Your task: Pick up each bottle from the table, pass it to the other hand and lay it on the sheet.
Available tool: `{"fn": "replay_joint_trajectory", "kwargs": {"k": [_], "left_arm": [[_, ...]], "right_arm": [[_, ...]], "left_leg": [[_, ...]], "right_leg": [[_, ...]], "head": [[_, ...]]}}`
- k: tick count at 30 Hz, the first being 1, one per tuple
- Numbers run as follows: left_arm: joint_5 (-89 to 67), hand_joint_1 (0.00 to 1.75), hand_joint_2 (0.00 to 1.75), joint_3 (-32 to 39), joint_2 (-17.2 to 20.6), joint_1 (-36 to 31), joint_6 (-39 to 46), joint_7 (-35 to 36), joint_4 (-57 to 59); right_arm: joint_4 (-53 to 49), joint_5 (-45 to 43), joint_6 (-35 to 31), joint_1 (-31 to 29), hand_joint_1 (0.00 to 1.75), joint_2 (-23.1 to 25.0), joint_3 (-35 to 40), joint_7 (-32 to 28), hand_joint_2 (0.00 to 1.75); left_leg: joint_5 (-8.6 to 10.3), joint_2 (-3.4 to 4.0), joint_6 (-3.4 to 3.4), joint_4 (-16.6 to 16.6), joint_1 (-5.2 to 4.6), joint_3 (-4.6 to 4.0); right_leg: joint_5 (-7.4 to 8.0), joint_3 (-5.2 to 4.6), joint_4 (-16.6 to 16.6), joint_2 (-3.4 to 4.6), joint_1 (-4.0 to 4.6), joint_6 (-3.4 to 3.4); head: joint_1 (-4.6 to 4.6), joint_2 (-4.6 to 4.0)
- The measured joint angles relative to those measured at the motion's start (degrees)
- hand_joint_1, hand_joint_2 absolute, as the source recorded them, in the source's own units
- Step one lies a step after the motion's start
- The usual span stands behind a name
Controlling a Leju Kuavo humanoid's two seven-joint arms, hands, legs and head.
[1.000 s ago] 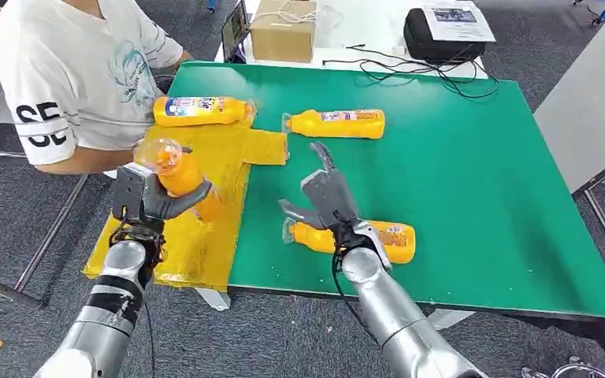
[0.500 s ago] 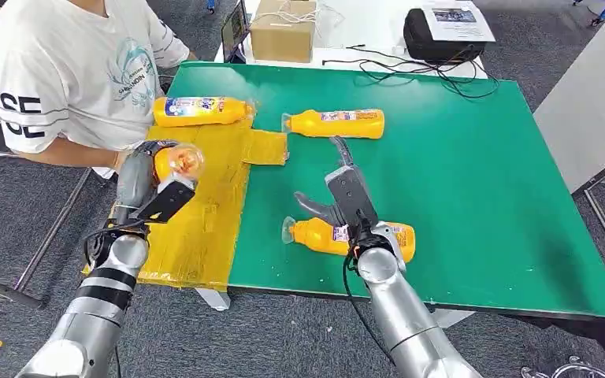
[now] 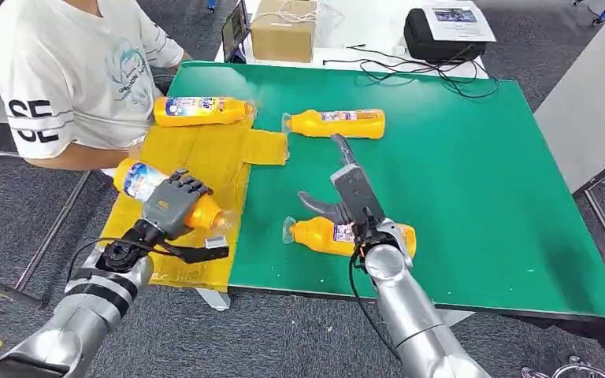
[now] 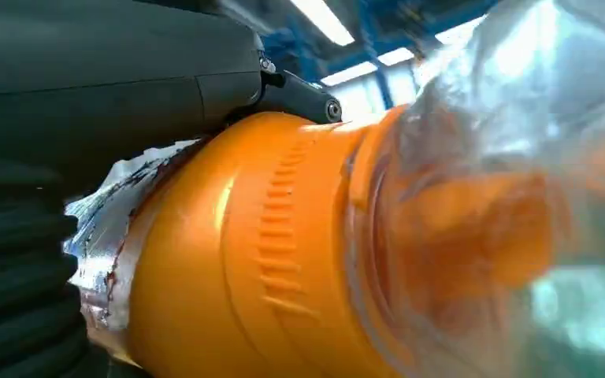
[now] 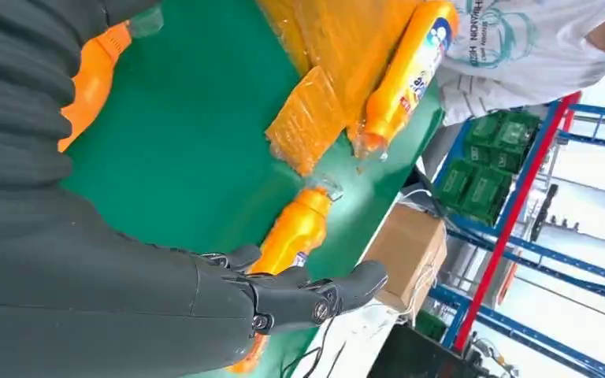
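Bottle (image 3: 151, 191) gripped in left hand (image 3: 172, 206), tilted over yellow sheet (image 3: 205, 153) at bench (image 3: 473, 181) edge. Right hand (image 3: 352, 197) released, fingers spread, above another bottle (image 3: 319, 235) lying on bench.

The left hand (image 3: 175, 206) has its fingers curled over a bottle (image 3: 148, 189), gripping it around the middle — forearm angled up from below. The right hand (image 3: 350, 197) is empty, fingers straight and extended forward, thumb splayed sideways — palm facing left.

Cardboard box (image 3: 283, 30), black case (image 3: 441, 35)
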Motion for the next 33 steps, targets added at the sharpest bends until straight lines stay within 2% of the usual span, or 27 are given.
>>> {"fn": "replay_joint_trajectory", "kwargs": {"k": [10, 17, 22, 23, 24, 33], "left_arm": [[-3.53, 1.75, 1.75, -6.75, 1.36, -3.34, -3.22, 0.26, 6.05], [-2.78, 1.75, 1.75, -13.91, 3.65, -9.30, -12.78, -6.71, 10.08], [-0.66, 1.75, 1.75, -17.65, 3.87, -12.15, -17.66, -7.74, 11.99], [0.14, 1.50, 1.75, -18.11, 3.87, -12.48, -18.08, -7.74, 12.38], [0.87, 0.00, 1.75, -18.52, 3.87, -12.80, -18.43, -7.76, 12.73], [6.57, 0.00, 1.75, -19.64, 3.96, -13.36, -18.17, -7.12, 14.33]], "right_arm": [[-0.50, 0.00, 0.68, 0.32, 0.00, -0.26, 0.09, 0.04, 1.75], [-0.61, -0.06, 1.18, 0.13, 0.00, -0.15, 1.18, 0.77, 1.75], [-0.61, -1.01, 0.98, -0.31, 0.00, -0.02, 1.46, 0.55, 1.75], [-0.61, -1.05, 0.98, -0.45, 0.00, 0.00, 1.53, 0.55, 1.75], [-0.61, -1.07, 0.98, -0.64, 0.00, 0.00, 1.57, 0.57, 1.75], [-0.59, -2.82, 0.37, -1.29, 0.00, 0.28, 2.01, 0.61, 1.75]], "left_leg": [[0.00, 0.01, 0.00, 0.00, 0.00, 0.00], [0.02, 0.00, 0.00, 0.00, 0.01, 0.02], [0.02, 0.00, 0.00, 0.00, 0.00, 0.02], [0.02, 0.00, 0.00, 0.00, 0.00, 0.02], [0.02, 0.00, 0.00, 0.00, 0.00, 0.02], [0.02, -0.01, 0.00, 0.00, 0.00, 0.02]], "right_leg": [[0.00, 0.00, 0.00, 0.00, 0.01, 0.00], [0.01, 0.02, 0.03, 0.01, 0.01, 0.00], [0.01, 0.05, 0.03, 0.00, 0.00, 0.00], [0.01, 0.04, 0.03, 0.00, 0.00, 0.00], [0.01, 0.04, 0.03, 0.00, 0.00, 0.00], [0.01, 0.04, 0.03, 0.00, 0.00, 0.00]], "head": [[0.02, 0.00], [0.00, 0.00], [0.02, 0.00], [0.02, 0.00], [0.02, 0.00], [0.02, 0.00]]}}
